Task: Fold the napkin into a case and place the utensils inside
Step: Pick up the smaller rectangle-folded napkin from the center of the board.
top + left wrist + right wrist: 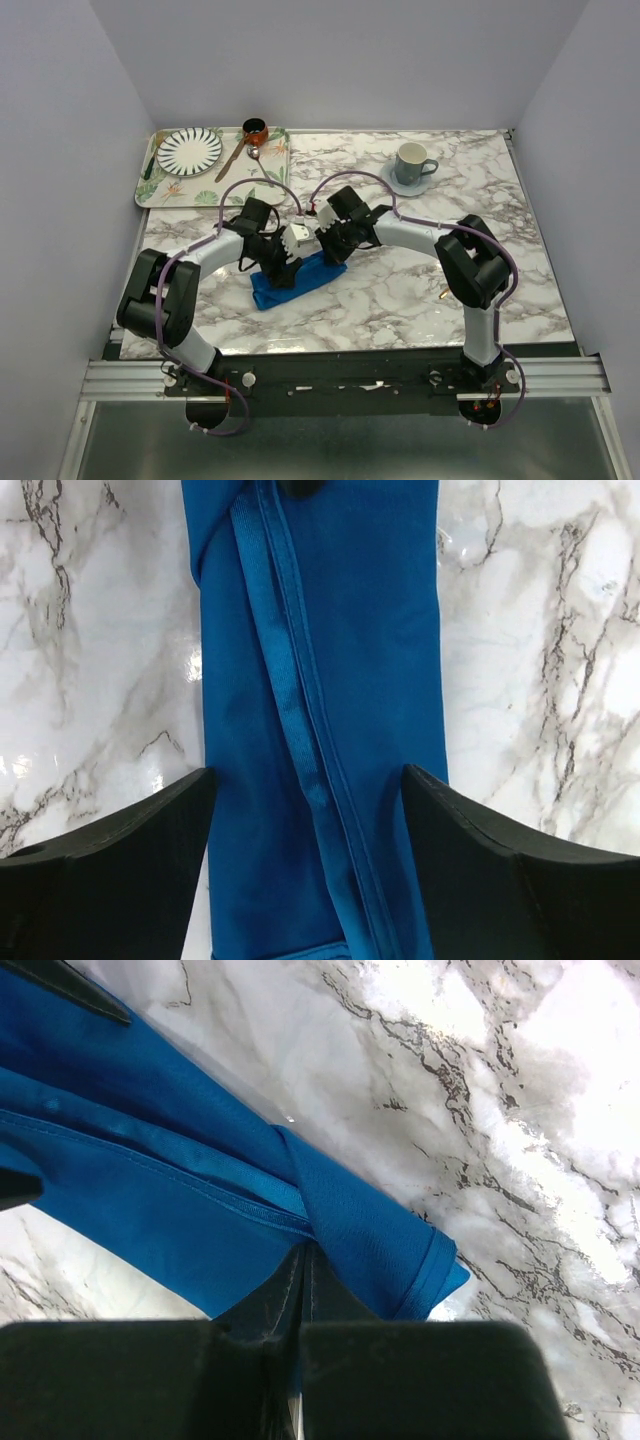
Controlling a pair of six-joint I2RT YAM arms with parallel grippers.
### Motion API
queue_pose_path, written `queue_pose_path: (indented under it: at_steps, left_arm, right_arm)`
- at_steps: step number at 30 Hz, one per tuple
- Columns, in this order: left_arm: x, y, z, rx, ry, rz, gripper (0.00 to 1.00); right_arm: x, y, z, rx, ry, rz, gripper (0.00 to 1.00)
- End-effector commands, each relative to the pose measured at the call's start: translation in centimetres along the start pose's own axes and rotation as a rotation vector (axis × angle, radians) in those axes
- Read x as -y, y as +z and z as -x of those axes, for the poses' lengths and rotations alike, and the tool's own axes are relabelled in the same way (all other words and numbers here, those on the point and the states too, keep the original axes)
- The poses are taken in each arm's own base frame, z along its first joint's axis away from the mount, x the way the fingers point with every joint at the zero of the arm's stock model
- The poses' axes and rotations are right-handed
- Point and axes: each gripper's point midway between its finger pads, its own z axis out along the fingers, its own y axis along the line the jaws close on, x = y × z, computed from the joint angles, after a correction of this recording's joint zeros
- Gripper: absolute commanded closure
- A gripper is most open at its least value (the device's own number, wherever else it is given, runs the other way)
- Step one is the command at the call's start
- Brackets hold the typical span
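The blue napkin (268, 294) lies on the marble table as a long narrow strip with a stitched hem running along it (300, 710). My left gripper (283, 262) hangs over the strip, open, one finger on each side of the cloth (308, 780) and nothing pinched. My right gripper (330, 250) is at the strip's other end, shut on a gathered fold of the napkin (305, 1248), with the loose corner (400, 1250) bunched beside it. Of the utensils, one shows only as a small gold-coloured tip (441, 296) beside the right arm.
A leaf-patterned tray (160, 190) at the back left holds a striped plate (189, 149), a small brown pot (255, 130) and a brown-handled spoon (234, 158). A grey cup on a saucer (411, 165) stands at the back right.
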Motion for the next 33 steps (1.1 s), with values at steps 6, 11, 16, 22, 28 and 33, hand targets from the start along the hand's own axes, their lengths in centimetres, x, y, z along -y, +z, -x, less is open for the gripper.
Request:
queue_pose_path:
  at_steps: [6,11,16,22,28,33]
  left_arm:
    - [-1.7,0.6,0.3,-0.039,0.103,0.091,0.29]
    - [-2.0,0.9,0.3,-0.046,0.127,0.096,0.34]
    - [-1.9,1.2,0.1,-0.066,0.148,0.083,0.43]
    - [-1.7,1.4,-0.3,-0.086,0.134,0.060,0.60]
    - [-1.8,1.6,-0.3,-0.092,0.124,0.050,0.69]
    - [-1.9,1.7,0.0,-0.091,0.109,0.045,0.82]
  right_arm:
    - [-1.2,0.7,-2.6,-0.079,0.043,0.077,0.93]
    - [-1.2,0.7,-2.5,-0.077,0.045,0.082,0.93]
    - [-1.0,0.5,-2.0,-0.065,0.054,0.080,0.94]
    - [-1.9,-2.2,1.1,0.027,0.089,0.152,0.82]
    - [-2.2,-5.8,4.1,0.109,0.143,0.214,0.72]
    - [-0.1,-6.1,2.7,0.078,0.085,0.122,0.60]
